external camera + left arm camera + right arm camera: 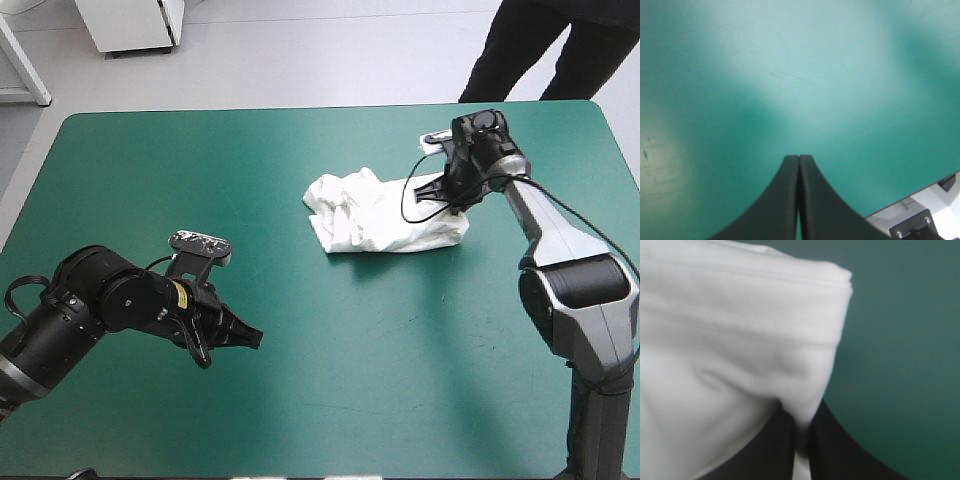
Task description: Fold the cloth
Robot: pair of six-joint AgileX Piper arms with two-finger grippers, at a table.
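Nearest the robot, the left hand [248, 338] hangs well above the near-left part of the table [380, 400]. Its black fingers are clenched together on nothing, with only bare teal-green cover [790, 60] ahead of it. It is well apart from the work.

Farther off, toward the far right of the table, the T-shirt [375, 215] lies as a crumpled white heap, neither spread nor folded. At the heap's right end the right hand [447, 193] grasps the T-shirt. Its wrist view shows a stitched hem pinched between the all-but-closed fingers, with several layers stacked at the corner beyond.

The task looks barely begun, and the heap probably needs pulling open first. The risk I see is in the grip. It seems to take a bunched fold, not a single edge, so a lift may drag the whole heap along in a lump, or the narrow pinch may slip free. With the left hand so far away, nothing anchors the other side, so the cloth could slide toward the table's right edge.
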